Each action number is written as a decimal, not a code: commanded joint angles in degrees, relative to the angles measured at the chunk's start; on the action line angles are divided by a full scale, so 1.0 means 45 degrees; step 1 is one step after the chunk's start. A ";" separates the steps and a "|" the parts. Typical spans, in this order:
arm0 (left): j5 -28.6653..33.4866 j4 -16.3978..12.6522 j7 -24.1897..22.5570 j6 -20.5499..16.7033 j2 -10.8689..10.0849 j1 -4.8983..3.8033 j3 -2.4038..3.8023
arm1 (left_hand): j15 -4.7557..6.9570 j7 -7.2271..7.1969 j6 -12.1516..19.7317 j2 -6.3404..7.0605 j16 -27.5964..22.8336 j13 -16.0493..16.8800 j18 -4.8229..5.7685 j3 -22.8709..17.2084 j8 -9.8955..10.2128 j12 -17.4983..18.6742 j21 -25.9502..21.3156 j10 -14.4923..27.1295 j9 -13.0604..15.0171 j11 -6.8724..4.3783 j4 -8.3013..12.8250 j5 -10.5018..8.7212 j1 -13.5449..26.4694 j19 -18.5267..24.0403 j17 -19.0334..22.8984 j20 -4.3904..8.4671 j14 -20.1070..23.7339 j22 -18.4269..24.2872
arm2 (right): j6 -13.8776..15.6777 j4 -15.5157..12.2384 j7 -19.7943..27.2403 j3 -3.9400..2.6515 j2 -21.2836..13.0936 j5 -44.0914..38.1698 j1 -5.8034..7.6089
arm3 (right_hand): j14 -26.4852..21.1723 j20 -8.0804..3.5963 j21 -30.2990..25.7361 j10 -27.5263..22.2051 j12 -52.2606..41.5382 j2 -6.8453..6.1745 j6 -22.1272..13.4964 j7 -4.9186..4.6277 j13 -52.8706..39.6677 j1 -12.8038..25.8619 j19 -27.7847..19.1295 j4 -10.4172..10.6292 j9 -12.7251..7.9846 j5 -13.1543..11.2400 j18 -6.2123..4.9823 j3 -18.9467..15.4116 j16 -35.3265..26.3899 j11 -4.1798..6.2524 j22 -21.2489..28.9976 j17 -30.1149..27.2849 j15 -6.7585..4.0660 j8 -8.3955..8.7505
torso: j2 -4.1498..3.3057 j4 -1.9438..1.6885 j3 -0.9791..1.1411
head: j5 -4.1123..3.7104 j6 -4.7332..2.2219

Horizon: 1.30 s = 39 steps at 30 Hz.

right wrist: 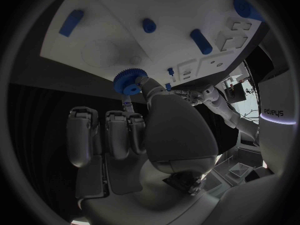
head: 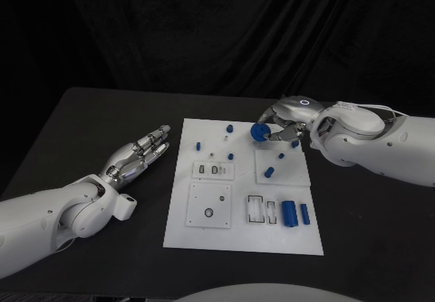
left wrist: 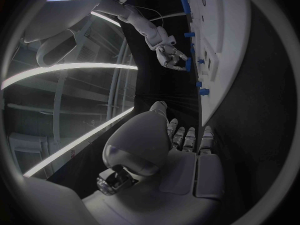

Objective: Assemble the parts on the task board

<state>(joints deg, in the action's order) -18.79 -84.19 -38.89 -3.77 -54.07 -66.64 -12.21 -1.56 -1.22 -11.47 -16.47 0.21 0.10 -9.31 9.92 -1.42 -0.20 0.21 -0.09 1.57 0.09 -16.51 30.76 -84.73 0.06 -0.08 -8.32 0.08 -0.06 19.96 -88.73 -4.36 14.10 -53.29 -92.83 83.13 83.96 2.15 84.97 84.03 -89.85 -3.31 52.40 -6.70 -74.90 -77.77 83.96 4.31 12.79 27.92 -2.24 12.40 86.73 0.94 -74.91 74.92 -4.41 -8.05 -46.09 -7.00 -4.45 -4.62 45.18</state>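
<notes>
The white task board (head: 240, 236) lies in the middle of the black table. My right hand (head: 283, 126) hovers over the board's far right corner and pinches a blue gear (head: 260, 131) between thumb and finger. The right wrist view shows the gear (right wrist: 130, 81) just off the board (right wrist: 106, 47). My left hand (head: 141, 154) hovers over the table left of the board, fingers stretched out and holding nothing. In the left wrist view that left hand (left wrist: 178, 152) hovers beside the board (left wrist: 234, 50), with the right hand (left wrist: 169, 54) farther off.
Small blue pegs (head: 198, 146) (head: 229, 128) (head: 269, 170) stand or lie on the board's far half. A thick blue cylinder (head: 289, 213) and a thinner one (head: 305, 214) lie near its right front. White socket plates (head: 209, 204) sit on the board.
</notes>
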 commanded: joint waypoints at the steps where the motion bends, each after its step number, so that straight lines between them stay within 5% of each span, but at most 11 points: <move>1: 0.0003 -0.0017 -0.1807 0.0156 0.0039 -0.0012 0.0010 | -0.0061 -0.0018 0.0073 0.0015 -0.0047 -0.0022 -0.0228 -0.0056 -0.0015 0.0044 -0.0046 0.0020 -0.0009 0.0072 -0.0006 0.0015 -0.0063 -0.0014 0.0017 -0.0096 -0.0017 0.0014 | 0.0339 -0.0150 0.0169 -0.0002 0.0192 -0.0244 0.0070 | 0.1063 -0.0103 0.0002 0.1327 -0.0034 -0.0014 0.0570 0.0667 -0.3355 0.0190 0.0484 0.0055 0.3349 0.0072 0.0115 0.0043 -0.0051 0.0082 -0.2395 0.2269 -0.0080 -0.2158 | 0.0001 0.0001 -0.0001 | -0.0023 -0.0003; 31: 0.0003 0.0092 -0.1763 0.0251 0.0226 -0.0012 0.0010 | -0.0108 -0.0026 0.0076 0.0014 -0.0047 -0.0022 -0.0225 -0.0066 -0.0017 0.0044 -0.0046 0.0020 -0.0008 0.0094 -0.0008 0.0011 -0.0045 -0.0014 0.0017 -0.0140 -0.0017 0.0014 | -0.1517 0.2136 -0.0065 -0.0018 0.3435 -0.0266 -0.0035 | 0.0959 0.0014 -0.0345 0.1327 -0.0034 -0.0115 -0.0159 0.0432 -0.3355 0.0381 0.0256 0.0074 0.3394 -0.0170 0.0016 0.0375 -0.0350 -0.0096 -0.2154 0.1923 0.0064 -0.1548 | -0.0011 -0.0013 0.0001 | -0.0137 0.0075; 39: 0.0007 0.0139 -0.1755 0.0290 0.0273 -0.0011 0.0010 | -0.0116 -0.0027 0.0088 0.0013 -0.0047 -0.0022 -0.0225 -0.0072 -0.0016 0.0044 -0.0046 0.0020 -0.0010 0.0106 -0.0005 -0.0010 -0.0043 -0.0014 0.0017 -0.0151 -0.0017 0.0014 | -0.1626 0.2328 -0.0099 -0.0029 0.3586 -0.0268 -0.0094 | 0.0882 0.0101 -0.0601 0.1327 -0.0034 -0.0262 -0.0588 0.0322 -0.3355 0.0552 0.0106 0.0112 0.3066 -0.0294 -0.0051 0.0674 -0.0563 -0.0180 -0.1996 0.1702 0.0139 -0.0776 | -0.0010 -0.0006 0.0001 | -0.0121 0.0126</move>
<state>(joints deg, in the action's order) -18.78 -83.52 -38.89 -3.29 -52.97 -66.64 -12.21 -1.76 -1.22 -11.47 -16.47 0.21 0.07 -9.31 9.92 -1.42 -0.20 0.20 -0.09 1.57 0.09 -16.51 30.76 -84.73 0.05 -0.05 -8.73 -0.13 -0.09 13.92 -78.40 -4.05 14.01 -37.19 -93.60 82.88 84.14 2.15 82.45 84.02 -89.85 -4.54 50.28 -5.05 -74.93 -75.82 83.95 4.84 12.80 26.97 -2.24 15.14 84.51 0.50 -74.90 74.91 -4.22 -9.97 -46.14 -7.04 -4.46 -5.15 45.66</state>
